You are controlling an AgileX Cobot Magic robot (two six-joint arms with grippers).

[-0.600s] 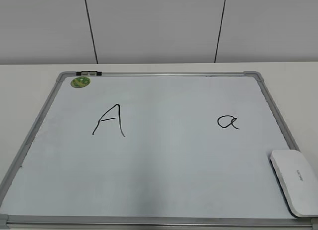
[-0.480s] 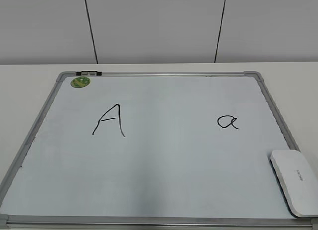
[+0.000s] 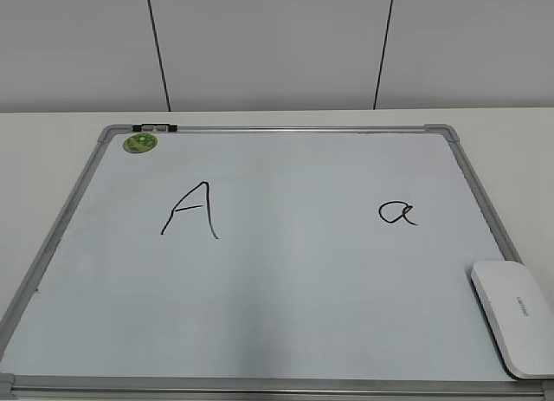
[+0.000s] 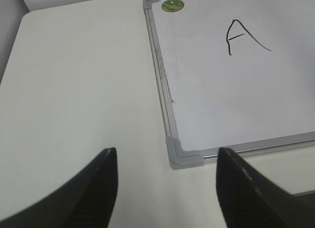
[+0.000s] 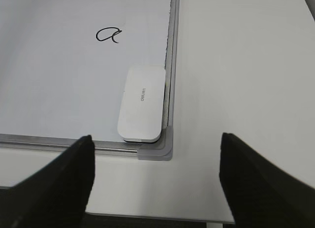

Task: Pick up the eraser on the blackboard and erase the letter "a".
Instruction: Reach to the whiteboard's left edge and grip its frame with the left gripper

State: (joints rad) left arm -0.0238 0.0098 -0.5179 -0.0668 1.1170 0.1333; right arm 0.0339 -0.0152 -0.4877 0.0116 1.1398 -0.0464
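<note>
The blackboard [image 3: 286, 288] is a white board with a silver frame, lying flat on the table. The white eraser [image 3: 515, 316] lies in its near right corner; it also shows in the right wrist view [image 5: 141, 104]. The small letter "a" [image 3: 396, 213] is drawn on the right half, also in the right wrist view [image 5: 108, 35]. My right gripper [image 5: 156, 159] is open and empty, above the table just short of the board's near right corner. My left gripper [image 4: 165, 171] is open and empty, over the table by the near left corner [image 4: 184, 156]. Neither gripper shows in the exterior view.
A capital "A" [image 3: 190, 210] is drawn on the board's left half. A round green magnet [image 3: 140, 143] sits in the far left corner beside a small clip [image 3: 154, 126]. The table's near edge [image 5: 147, 217] shows below the right gripper. A panelled wall stands behind.
</note>
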